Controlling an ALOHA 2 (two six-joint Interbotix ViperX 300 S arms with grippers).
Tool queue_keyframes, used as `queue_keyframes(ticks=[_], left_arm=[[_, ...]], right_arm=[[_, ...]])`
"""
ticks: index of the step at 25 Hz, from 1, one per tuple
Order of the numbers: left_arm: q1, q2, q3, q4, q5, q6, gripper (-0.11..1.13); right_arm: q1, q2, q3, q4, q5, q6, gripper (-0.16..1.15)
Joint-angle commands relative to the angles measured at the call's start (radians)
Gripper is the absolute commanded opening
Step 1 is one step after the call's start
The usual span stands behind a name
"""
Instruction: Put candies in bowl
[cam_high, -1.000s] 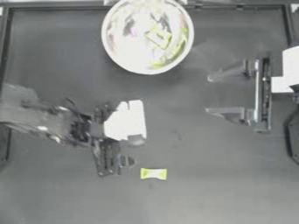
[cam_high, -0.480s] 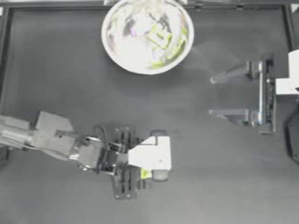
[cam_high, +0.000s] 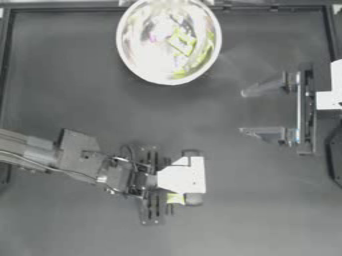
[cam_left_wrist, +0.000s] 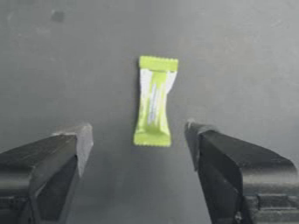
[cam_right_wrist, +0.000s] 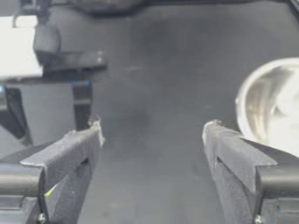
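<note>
One yellow-green candy (cam_left_wrist: 154, 101) lies flat on the dark table, just ahead of my left gripper (cam_left_wrist: 137, 135). That gripper is open, with a jaw on either side of the candy's near end and not touching it. In the top view the candy (cam_high: 175, 198) peeks out from under the left wrist's white block (cam_high: 180, 175), low in the middle of the table. The shiny bowl (cam_high: 130, 55) stands at the top centre with yellow-green candies (cam_high: 182, 42) inside. My right gripper (cam_high: 244, 112) waits open at the right side, holding nothing.
The left arm (cam_high: 80, 160) stretches in from the left edge across the lower table. The bowl's rim (cam_right_wrist: 245, 100) shows beside the right gripper's jaws in the right wrist view. A black frame edges the table.
My left arm has swung right and toward the table's lower edge. Its gripper now hangs over the lone candy. The right arm has drawn back slightly to the right.
</note>
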Motion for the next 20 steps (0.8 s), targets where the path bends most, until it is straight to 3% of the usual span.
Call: queue_keyframes(ticks=[1,9,20], left_arm=[[-0.002,-0.015,-0.04,-0.014,-0.009,0.015,0.97],[-0.002,0.041,-0.071,-0.051,-0.02,0.06,0.97],[0.005,0.083,-0.081,-0.051,-0.025,0.064,0.96]], right_arm=[[0.002,-0.005,-0.011,0.005,-0.011,0.002,0.98],[0.002,-0.032,0.002,0.012,-0.014,0.002,0.98],[0.017,-0.058,0.015,0.023,-0.014,0.002,0.98]])
